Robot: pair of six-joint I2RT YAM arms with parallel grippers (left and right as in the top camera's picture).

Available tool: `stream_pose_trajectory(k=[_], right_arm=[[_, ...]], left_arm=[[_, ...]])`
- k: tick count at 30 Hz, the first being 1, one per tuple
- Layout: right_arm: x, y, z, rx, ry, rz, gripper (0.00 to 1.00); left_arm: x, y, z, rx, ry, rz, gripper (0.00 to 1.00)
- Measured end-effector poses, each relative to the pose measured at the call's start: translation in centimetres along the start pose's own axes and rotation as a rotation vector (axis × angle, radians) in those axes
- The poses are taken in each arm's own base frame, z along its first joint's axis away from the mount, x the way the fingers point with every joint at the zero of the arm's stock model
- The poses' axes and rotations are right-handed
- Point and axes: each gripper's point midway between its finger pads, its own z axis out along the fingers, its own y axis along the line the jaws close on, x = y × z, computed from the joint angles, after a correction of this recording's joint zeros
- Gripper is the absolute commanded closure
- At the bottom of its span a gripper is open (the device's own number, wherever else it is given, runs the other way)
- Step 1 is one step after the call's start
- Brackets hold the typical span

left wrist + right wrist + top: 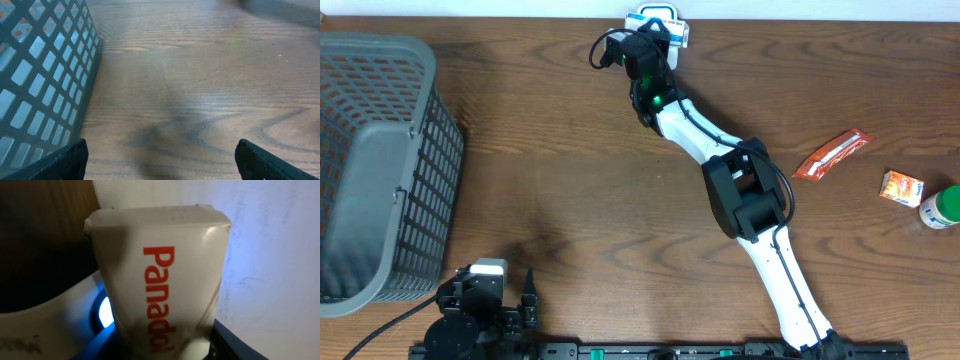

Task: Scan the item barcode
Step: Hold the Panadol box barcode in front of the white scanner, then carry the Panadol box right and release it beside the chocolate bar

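Right jaws: closed partway on the Panadol box (160,280), gripping its lower end. One dark finger shows at the box's lower right, and the other shows at its lower left.
Where the box is: held up off the counter (550,170) at its far edge, right against the white and blue scanner (660,18). From overhead my wrist covers part of the box.
Blue light (105,312): it glows just beside the box's lower left, so I judge the carton to be in front of the scanner's window.
Barcode: I cannot see it in any view, so I cannot tell which face carries it or whether that face is turned to the light.
How the box handles: I take it for a light, thin card carton, mostly hollow. It should be stiff along its edges and soft across its broad faces, so a hard squeeze would dent it. The printed surface looks smooth and could slip if I twist it.
Where to hold: low on the narrow sides, near the corners where the card is firmest, leaving the broad faces bare for the scanner.
Left jaws: released, spread wide over bare wood with nothing between them, raised beside the grey basket (45,75).
Further out: a red sachet (832,153), a small orange packet (901,187) and a green-capped bottle (942,207) lie on my right.
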Motion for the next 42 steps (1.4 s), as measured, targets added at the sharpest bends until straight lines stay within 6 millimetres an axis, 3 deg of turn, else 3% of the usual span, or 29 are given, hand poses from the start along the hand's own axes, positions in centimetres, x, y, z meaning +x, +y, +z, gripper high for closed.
stream_pose_trajectory(k=[5, 10, 15, 18, 20, 27, 34, 39, 42], right_arm=[[0.7, 0.4, -0.9, -0.092, 0.034, -0.013, 0.57], [2.4, -0.3, -3.5, -0.225, 0.095, 0.022, 0.59], [4.8, -5.0, -8.0, -0.293, 0.174, 0.166, 0.62], [7.5, -7.2, -10.4, -0.320, 0.257, 0.251, 0.63], [10.2, -7.2, -11.4, -0.358, 0.347, 0.298, 0.63], [22.7, -1.9, -12.8, -0.576, 0.731, 0.491, 0.66], [33.8, 0.1, -13.8, -0.628, 1.014, 0.779, 0.64], [40.2, 3.5, -15.0, -0.668, 1.168, 0.964, 0.54], [43.1, 5.8, -16.2, -0.713, 1.237, 1.073, 0.41]], left_arm=[[0.0, 0.0, 0.0, 0.000, 0.000, 0.000, 0.07], [0.0, 0.0, 0.0, 0.001, 0.000, 0.000, 0.07], [0.0, 0.0, 0.0, 0.000, 0.000, 0.000, 0.07], [0.0, 0.0, 0.0, 0.000, 0.000, 0.000, 0.07], [0.0, 0.0, 0.0, 0.000, 0.000, 0.000, 0.07], [0.0, 0.0, 0.0, 0.000, 0.000, 0.000, 0.07], [0.0, 0.0, 0.0, 0.000, 0.000, 0.000, 0.07], [0.0, 0.0, 0.0, 0.000, 0.000, 0.000, 0.07], [0.0, 0.0, 0.0, 0.000, 0.000, 0.000, 0.07]])
